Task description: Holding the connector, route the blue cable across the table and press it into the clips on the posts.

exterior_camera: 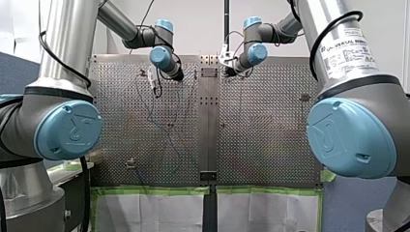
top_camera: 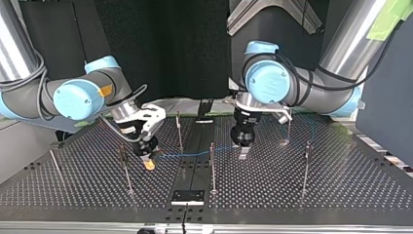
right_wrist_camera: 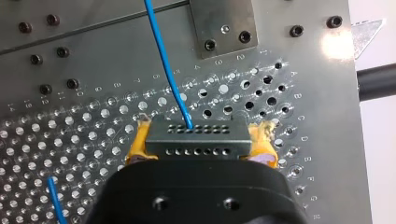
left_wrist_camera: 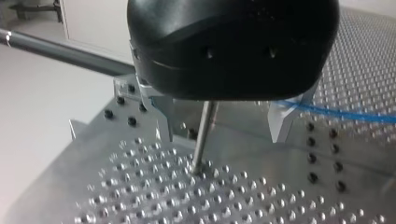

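perforated table (top_camera: 272,195), top view, near to far. small black plate (top_camera: 187,196) bolted at the near edge, on the centre strip (top_camera: 195,170). next comes a row of thin posts (top_camera: 212,165), upright and well apart from each other; clips on them are too small to make out. behind that row, my right gripper (top_camera: 148,161) at the view's left, low over the table, clamped on the connector (right_wrist_camera: 196,137). right wrist view shows yellow pads (right_wrist_camera: 139,142) squeezing both ends of the dark block, two rows of pin holes facing out. blue cable (top_camera: 195,154) exits the connector's middle and runs low across the centre strip, past the middle one of the row (can't tell which side), toward my left gripper (top_camera: 243,152) at the view's right. that one is black, pointing straight down, tips near the table. left wrist view: its metal fingers (left_wrist_camera: 282,122) stand spread apart with nothing pinched. the cable is touching or just beside one finger, can't tell which, and one of the posts shows in the gap beyond them. past my left gripper the cable runs toward a far post (top_camera: 289,127). dark backdrop (top_camera: 170,48) behind the far edge.
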